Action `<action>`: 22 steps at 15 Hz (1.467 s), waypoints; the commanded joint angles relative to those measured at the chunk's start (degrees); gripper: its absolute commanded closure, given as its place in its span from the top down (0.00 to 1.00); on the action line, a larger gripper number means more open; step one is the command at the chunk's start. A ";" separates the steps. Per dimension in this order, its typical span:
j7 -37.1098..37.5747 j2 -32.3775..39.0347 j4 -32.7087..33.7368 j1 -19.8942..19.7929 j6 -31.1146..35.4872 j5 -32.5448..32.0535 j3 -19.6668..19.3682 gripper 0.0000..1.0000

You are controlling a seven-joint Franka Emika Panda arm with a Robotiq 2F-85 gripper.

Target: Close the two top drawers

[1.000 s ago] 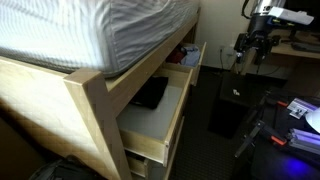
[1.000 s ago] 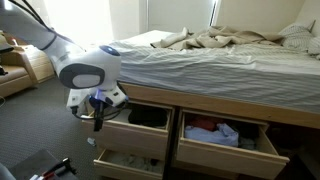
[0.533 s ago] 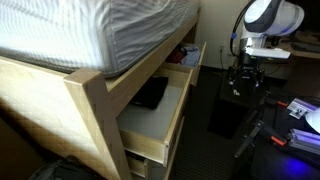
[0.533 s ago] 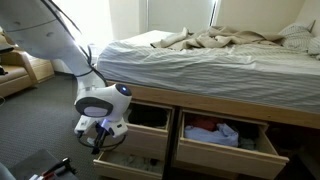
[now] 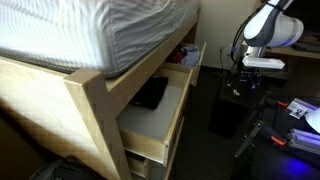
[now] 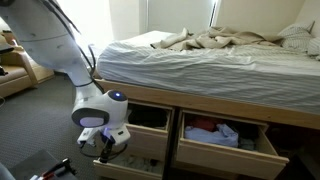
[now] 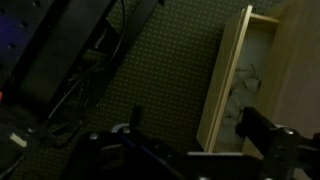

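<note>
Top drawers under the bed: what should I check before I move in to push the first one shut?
1. Targets: narrower top drawer and wider top drawer both pulled out: ok.
2. Contents below rims: dark item lies low, ok; clothes, cannot tell.
3. Clearance: gripper apart from the wood, carpet between: ok.
4. Facing a drawer front: not ok, gripper points down.
5. Jaws: apart in the wrist view, ok.
6. Approach path: cannot tell; lower drawer also stands open.

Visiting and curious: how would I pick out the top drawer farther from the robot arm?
Find the bed; under its mattress two pale wooden drawers stand open. The far drawer holds blue and red clothes; the near drawer by the arm holds dark things.
</note>
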 commanded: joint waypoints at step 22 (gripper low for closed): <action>-12.53 27.14 19.90 4.70 32.63 31.90 10.22 1.00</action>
